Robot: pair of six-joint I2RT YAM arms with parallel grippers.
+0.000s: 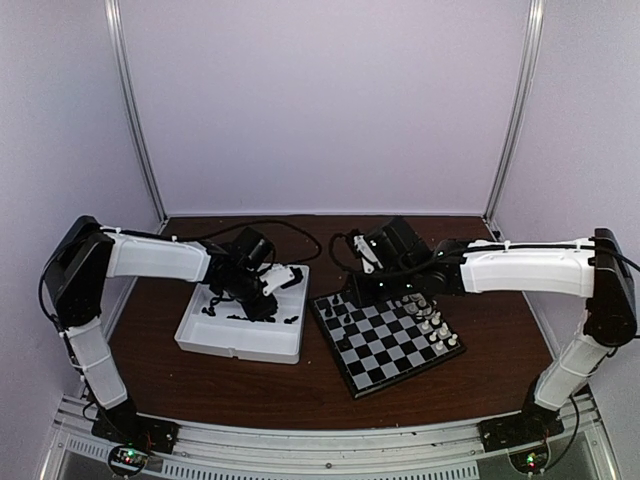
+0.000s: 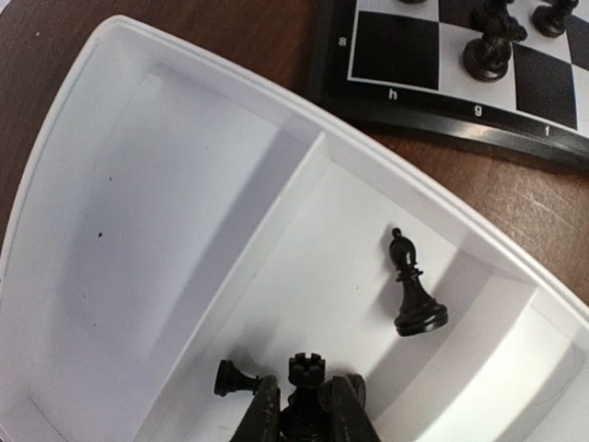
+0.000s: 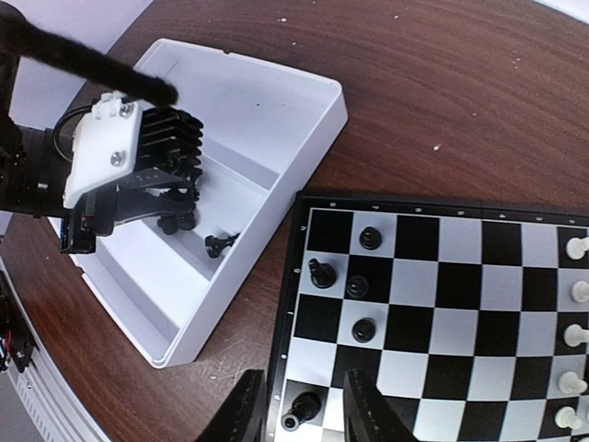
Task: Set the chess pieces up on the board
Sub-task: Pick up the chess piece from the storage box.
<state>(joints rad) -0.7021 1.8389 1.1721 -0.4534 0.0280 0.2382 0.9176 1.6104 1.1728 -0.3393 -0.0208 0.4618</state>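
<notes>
Pinching a black rook (image 2: 306,370) in the white tray (image 2: 184,138), the left gripper (image 2: 304,414) is fetching chess pieces (image 3: 364,329): several are standing on the board (image 3: 460,295), a bishop (image 2: 411,290) and pawn (image 2: 235,378) are lying unplaced in the tray, and the right gripper (image 3: 304,379) is hovering spread, empty.

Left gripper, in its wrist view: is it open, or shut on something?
Shut on the tiny black plastic rook: both fingers of the left gripper press its sides, inside the white partitioned plastic tray.
</notes>
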